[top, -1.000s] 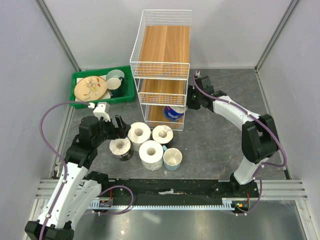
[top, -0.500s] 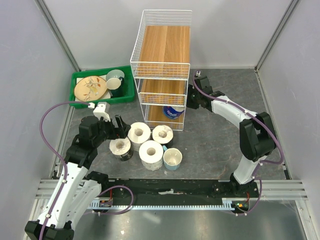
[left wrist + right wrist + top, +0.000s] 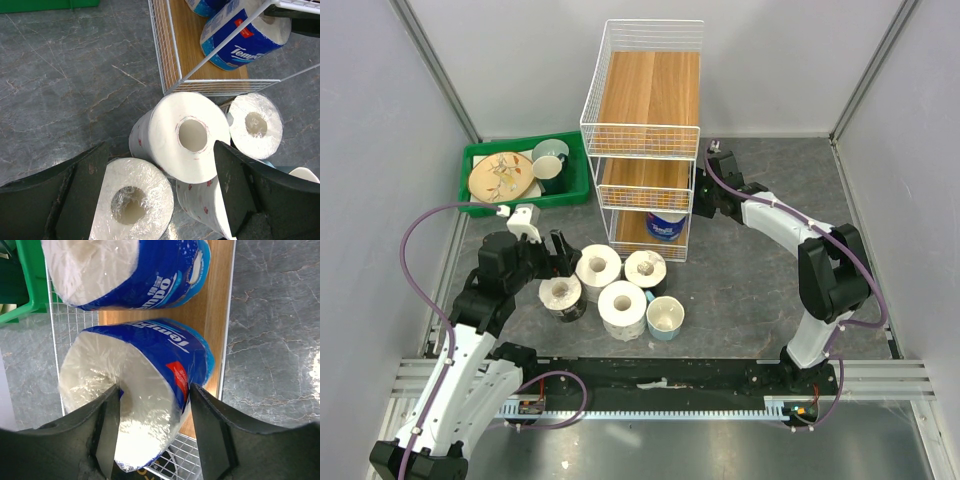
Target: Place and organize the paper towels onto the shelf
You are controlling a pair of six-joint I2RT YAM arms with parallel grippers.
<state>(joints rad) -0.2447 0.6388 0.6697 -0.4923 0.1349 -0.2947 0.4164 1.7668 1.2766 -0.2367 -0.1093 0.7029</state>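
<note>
Clustered rolls (image 3: 622, 300) block the shelf (image 3: 642, 152) front; bare table (image 3: 740, 285) lies right of them.

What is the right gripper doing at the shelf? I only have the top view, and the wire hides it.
Observer: On the right wrist camera, the right gripper is opening around one edge of a blue-wrapped roll, over the bottom board of the shelf.
Operator: Anything else on that board?
Observer: Yes, a second blue-wrapped roll lies beyond it, with a strip of bare board between them.
Operator: And the left gripper?
Observer: On the left wrist camera, the left gripper is open, with a fingertip on either side of an upright white roll. It shows no squeeze.
</note>
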